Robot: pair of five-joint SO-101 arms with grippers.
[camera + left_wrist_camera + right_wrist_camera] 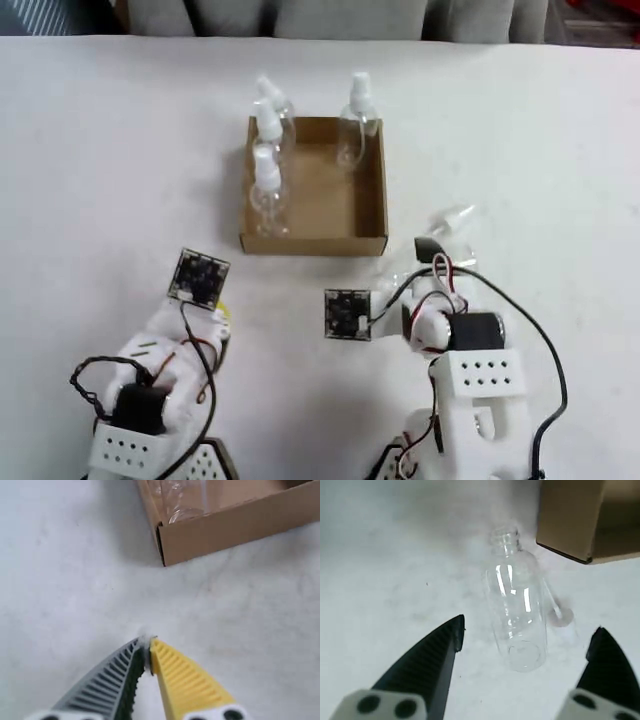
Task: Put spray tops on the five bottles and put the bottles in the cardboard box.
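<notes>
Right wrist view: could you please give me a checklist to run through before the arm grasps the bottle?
1. Jaws of the right tool open, either side of the bottle: ok.
2. Bottle's neck capped: not ok, bare.
3. Its top at hand: ok; a thin tube lies beside it.
4. Left tool free: ok, shut on nothing.
5. Room in the cardboard box: ok, four capped bottles inside, floor partly bare.

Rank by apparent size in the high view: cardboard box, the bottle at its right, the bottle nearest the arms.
Largest: cardboard box.
Then right bottle and nearest bottle, which look alike; unranked.
</notes>
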